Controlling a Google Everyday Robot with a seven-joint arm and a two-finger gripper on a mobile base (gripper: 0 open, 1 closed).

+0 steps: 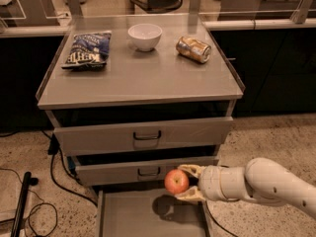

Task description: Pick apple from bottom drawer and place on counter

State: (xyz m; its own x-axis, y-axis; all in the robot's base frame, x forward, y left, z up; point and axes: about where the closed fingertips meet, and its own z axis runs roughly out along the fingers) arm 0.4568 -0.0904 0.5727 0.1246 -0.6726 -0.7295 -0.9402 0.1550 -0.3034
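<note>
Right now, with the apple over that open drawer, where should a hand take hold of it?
Across its widest middle, from the picture's right, as the hand does now: one finger above the apple, one below, over the bottom drawer. It is round and smooth, so a pinch off-centre would likely squeeze it out.
</note>
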